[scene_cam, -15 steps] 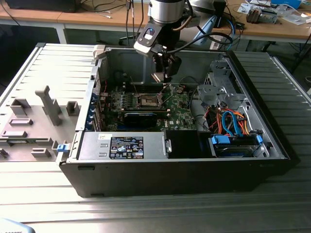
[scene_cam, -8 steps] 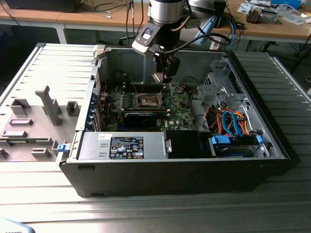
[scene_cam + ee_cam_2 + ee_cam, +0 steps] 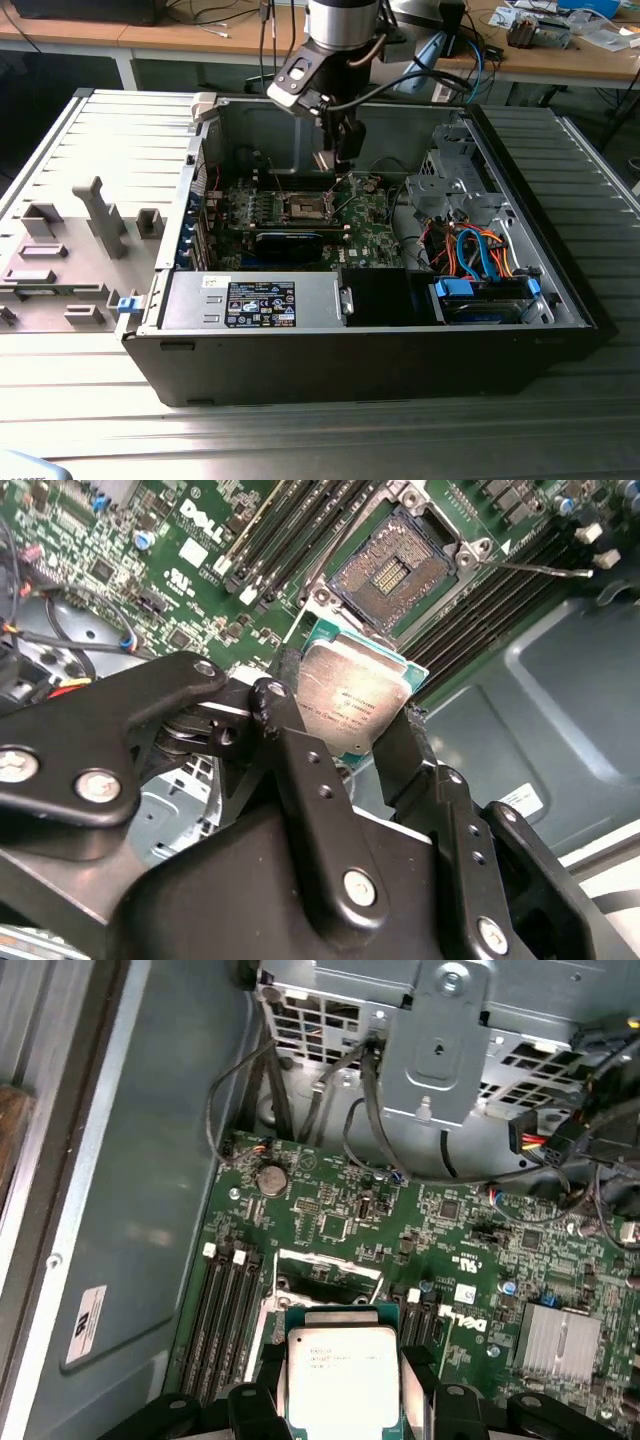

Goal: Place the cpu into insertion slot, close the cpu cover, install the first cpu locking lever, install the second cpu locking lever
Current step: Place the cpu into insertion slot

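The cpu (image 3: 350, 705) is a small silvery square chip on a green backing, and my gripper (image 3: 350, 735) is shut on it by two opposite edges between black fingers (image 3: 295, 745). The chip hangs in the air above the green motherboard (image 3: 370, 225) inside the open computer case. The insertion slot (image 3: 390, 575) lies just beyond the chip with its dark pin field bare. In the first wrist view the cpu (image 3: 340, 1375) covers part of the insertion slot (image 3: 320, 1285), and the silvery cpu cover (image 3: 328, 1260) stands raised at its far side. A thin locking lever (image 3: 545, 570) sticks out beside the slot.
The case (image 3: 350, 360) has tall walls around the board. A silvery-grey power supply (image 3: 260, 303) fills its front. A metal drive cage (image 3: 455, 180) and orange and blue cables (image 3: 480, 255) sit at the exterior view's right. A grey fixture tray (image 3: 70, 250) lies outside, left.
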You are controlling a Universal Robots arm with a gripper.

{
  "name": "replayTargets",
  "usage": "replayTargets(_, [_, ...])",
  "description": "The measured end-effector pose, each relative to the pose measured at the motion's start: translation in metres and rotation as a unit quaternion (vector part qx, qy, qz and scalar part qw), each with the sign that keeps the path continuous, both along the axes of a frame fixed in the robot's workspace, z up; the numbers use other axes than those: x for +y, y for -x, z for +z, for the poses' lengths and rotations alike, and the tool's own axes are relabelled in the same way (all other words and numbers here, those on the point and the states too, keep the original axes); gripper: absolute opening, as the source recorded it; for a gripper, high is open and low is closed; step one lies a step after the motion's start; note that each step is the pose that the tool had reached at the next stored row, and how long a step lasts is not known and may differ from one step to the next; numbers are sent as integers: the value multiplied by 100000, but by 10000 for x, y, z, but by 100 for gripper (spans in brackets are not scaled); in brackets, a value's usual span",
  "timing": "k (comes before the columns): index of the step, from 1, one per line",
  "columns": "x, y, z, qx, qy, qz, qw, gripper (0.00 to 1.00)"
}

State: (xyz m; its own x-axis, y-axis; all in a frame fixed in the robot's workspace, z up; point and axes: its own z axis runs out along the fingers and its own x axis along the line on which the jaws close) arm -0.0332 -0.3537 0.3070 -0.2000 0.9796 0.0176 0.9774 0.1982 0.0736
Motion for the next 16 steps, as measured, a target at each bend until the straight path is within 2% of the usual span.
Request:
replayTargets(4, [0,0,-16,-2,33,-2876,99959,54])
replayTargets(6, [0,0,-23,-1,51,-4232,99910,54])
replayTargets(8, [0,0,-33,5,70,-6025,99818,54])
replayTargets(11, [19,6,-43,-2,77,-6701,99775,54])
replayTargets(13, [50,43,-52,-1,75,-6825,99767,54])
replayTargets(15, [56,60,-67,-3,66,-7161,99743,54])
replayTargets(16, [56,71,-87,2,76,-7890,99688,54])
